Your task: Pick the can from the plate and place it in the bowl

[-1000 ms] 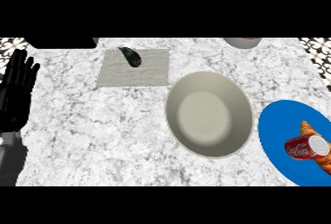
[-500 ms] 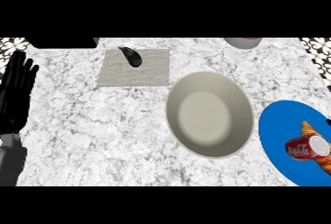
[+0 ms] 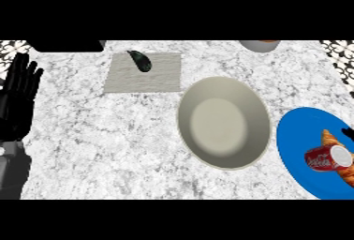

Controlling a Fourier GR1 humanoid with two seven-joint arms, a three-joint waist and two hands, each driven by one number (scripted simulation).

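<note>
A red can (image 3: 323,159) lies on its side on the blue plate (image 3: 297,140) at the right edge, its pale end facing right. It rests against a croissant (image 3: 331,139) on the same plate. Left of the plate stands the wide beige bowl (image 3: 223,122), with nothing in it. My left hand (image 3: 17,101) rests open at the left edge, fingers up, far from the can. A small black tip at the right edge, just above the can, looks like part of my right hand (image 3: 348,134); the rest is out of view.
A grey mat (image 3: 149,77) lies at the back with a dark oval object (image 3: 140,61) on its far edge. A black item (image 3: 66,45) sits at the back left and a grey vessel (image 3: 259,45) at the back right.
A black tip has come in at the right edge above the can. The left hand, the can and the bowl have not moved.
</note>
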